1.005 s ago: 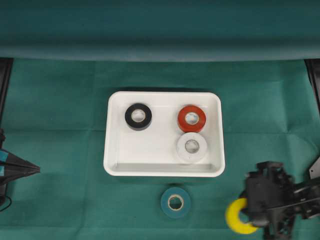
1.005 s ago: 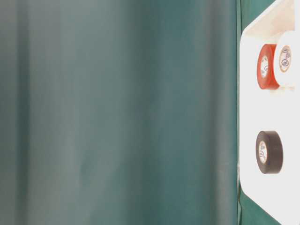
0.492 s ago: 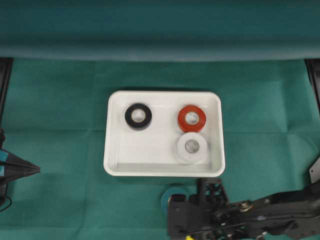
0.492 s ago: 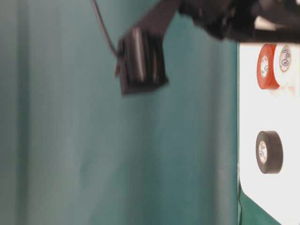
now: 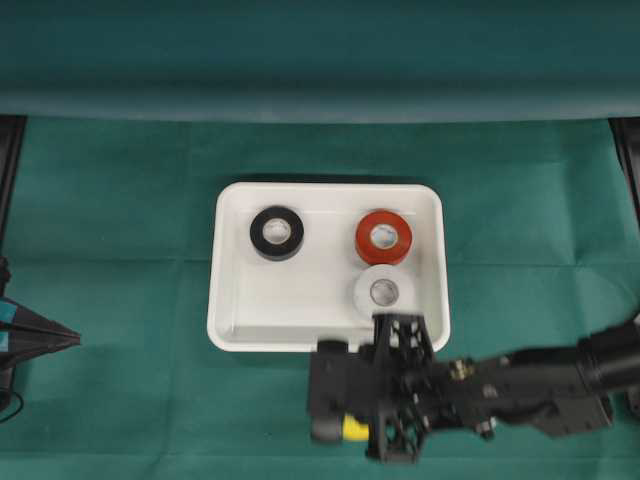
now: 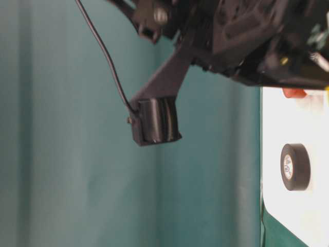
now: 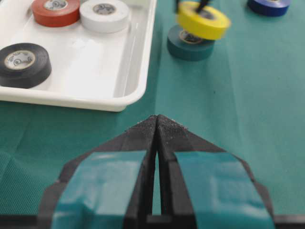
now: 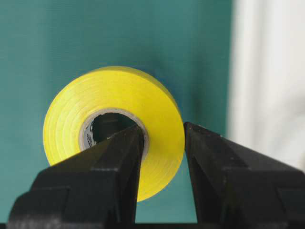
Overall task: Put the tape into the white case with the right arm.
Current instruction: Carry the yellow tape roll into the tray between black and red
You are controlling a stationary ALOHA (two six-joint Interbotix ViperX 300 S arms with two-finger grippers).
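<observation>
The right arm's tool point(image 8: 162, 157) pinches a yellow roll of tape point(image 8: 114, 126), one finger point(image 8: 116, 157) through the core and the other against the outer wall, holding it clear of the green cloth on the counter point(image 5: 120, 200). A second ago the arm was at the near right corner of the counter with the yellow roll at its tip; it has since swept left and now lies across the near edge, its tool close to the near rim of the white case point(image 5: 228, 335). From the left arm's camera, the yellow roll point(image 7: 202, 20) hangs just above a teal roll point(image 7: 190, 43) that lies on the cloth beside the case; whether the two touch cannot be told. A blue roll point(image 7: 268, 5) sits farther off on the cloth.

The case already holds a black roll point(image 5: 277, 232), a red roll point(image 5: 383, 236) and a white roll point(image 5: 385, 292), none of which has moved. The left arm's tool point(image 7: 157, 129) is pressed together, parked at the left of the counter.

The carry looks nearly done: the roll has only to cross the near rim and be let go over the bare floor of the case, left of the white roll.
</observation>
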